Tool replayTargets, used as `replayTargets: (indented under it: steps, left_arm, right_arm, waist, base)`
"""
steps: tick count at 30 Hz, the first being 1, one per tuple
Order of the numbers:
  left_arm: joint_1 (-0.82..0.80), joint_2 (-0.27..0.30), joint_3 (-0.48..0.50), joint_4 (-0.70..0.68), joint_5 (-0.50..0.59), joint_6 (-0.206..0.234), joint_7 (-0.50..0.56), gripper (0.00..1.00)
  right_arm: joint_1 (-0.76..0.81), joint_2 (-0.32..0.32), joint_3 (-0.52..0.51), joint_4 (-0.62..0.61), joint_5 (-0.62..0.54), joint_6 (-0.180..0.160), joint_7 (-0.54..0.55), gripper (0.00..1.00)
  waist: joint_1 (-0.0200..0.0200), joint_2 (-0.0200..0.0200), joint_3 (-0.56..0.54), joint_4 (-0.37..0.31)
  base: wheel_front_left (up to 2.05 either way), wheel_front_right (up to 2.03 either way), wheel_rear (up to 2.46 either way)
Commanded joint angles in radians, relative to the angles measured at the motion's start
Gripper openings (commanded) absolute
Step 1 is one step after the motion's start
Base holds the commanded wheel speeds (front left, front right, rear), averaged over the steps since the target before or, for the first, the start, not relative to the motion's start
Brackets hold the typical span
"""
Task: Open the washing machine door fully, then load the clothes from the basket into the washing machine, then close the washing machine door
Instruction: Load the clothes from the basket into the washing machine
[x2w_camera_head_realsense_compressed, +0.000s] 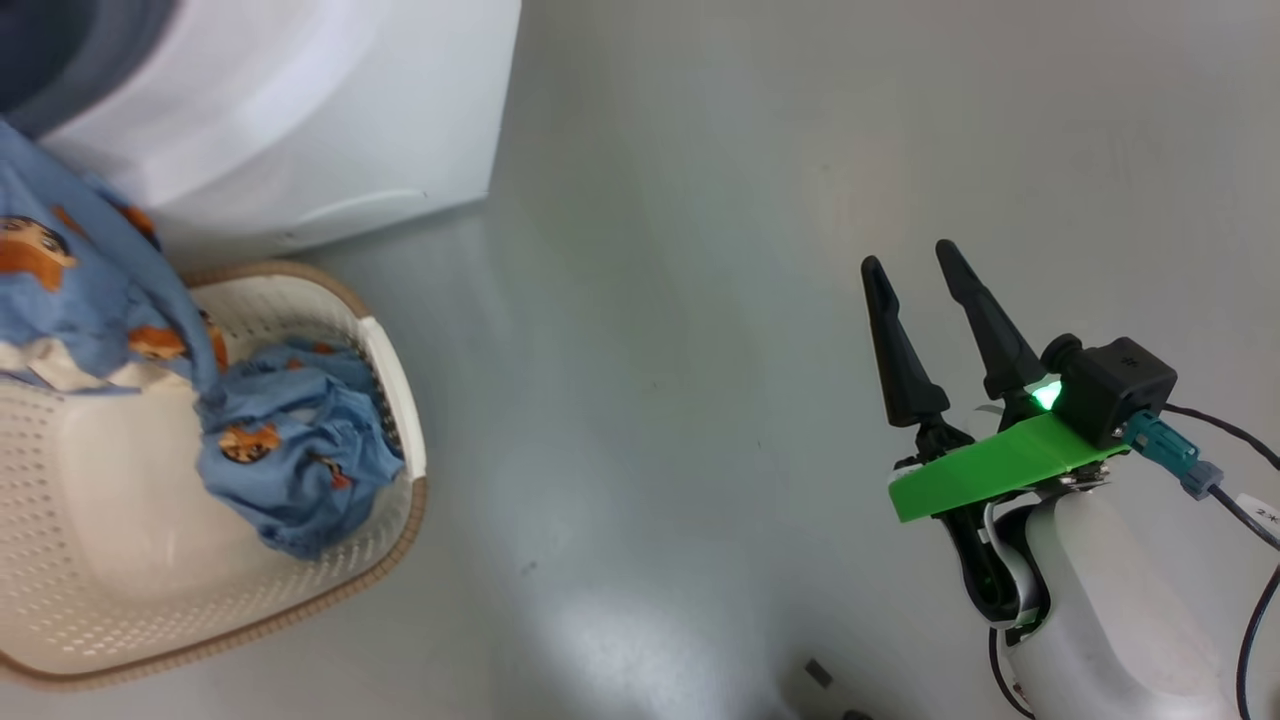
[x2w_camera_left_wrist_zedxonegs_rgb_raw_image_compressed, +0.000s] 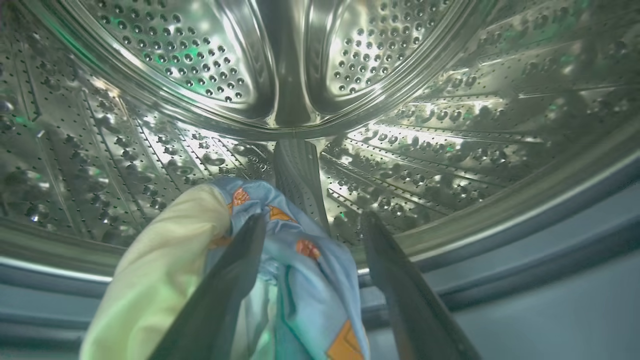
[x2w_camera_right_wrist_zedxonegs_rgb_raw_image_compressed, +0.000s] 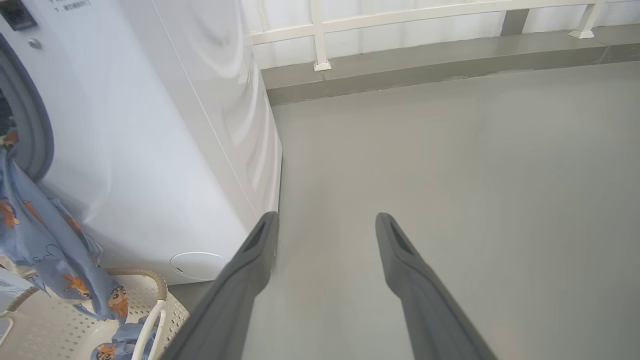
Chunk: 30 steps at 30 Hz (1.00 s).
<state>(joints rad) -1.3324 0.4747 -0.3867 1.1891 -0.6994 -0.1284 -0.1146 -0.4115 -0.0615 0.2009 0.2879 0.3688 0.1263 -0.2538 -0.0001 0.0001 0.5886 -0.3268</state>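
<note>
Left wrist view: left gripper (x2w_camera_left_wrist_zedxonegs_rgb_raw_image_compressed: 315, 218) stood spread inside drum (x2w_camera_left_wrist_zedxonegs_rgb_raw_image_compressed: 200, 75), clothes (x2w_camera_left_wrist_zedxonegs_rgb_raw_image_compressed: 305, 265) slack against one finger.
I judged clothes light, limp, snag-prone; pinch a bunched fold. Right gripper (x2w_camera_head_realsense_compressed: 908, 254) stood spread, empty.

Bright even light; glare streaks on steel drum (x2w_camera_left_wrist_zedxonegs_rgb_raw_image_compressed: 440, 115) beyond left fingers (x2w_camera_left_wrist_zedxonegs_rgb_raw_image_compressed: 400, 280), green tint; near garment (x2w_camera_left_wrist_zedxonegs_rgb_raw_image_compressed: 310, 280) blurry; edges bowed.

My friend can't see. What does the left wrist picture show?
The left gripper, fingers spread, points into a shiny steel drum full of little holes. Blue and cream clothes lie behind one finger and hang out past the grey seal.
</note>
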Motion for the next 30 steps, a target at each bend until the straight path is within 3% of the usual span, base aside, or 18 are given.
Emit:
replayTargets:
  steps: [1, 16, 30]
  left_arm:
    - [0.022, 0.037, 0.006, -0.03, -0.008, -0.002, -0.02, 1.0]
    - [0.341, -0.024, -0.014, -0.143, -0.057, -0.001, -0.146, 1.0]
    - [0.707, -0.1, 0.108, -0.487, 0.042, 0.078, -0.147, 1.0]
  right_arm:
    - [0.008, -0.004, 0.02, -0.015, 0.004, 0.004, -0.008, 1.0]
    - [0.066, -0.048, 0.018, 0.02, 0.029, 0.004, -0.008, 1.0]
    - [0.133, -0.09, 0.01, 0.054, 0.053, 0.004, -0.008, 1.0]
  waist:
    - [0.0001, -0.0001, -0.05, 0.016]
    - [0.0001, -0.0001, -0.298, 0.089]
    - [0.0001, -0.0001, -0.455, 0.208]
  base:
    - [0.0, 0.0, 0.0]
    - [0.0, 0.0, 0.0]
    - [0.0, 0.0, 0.0]
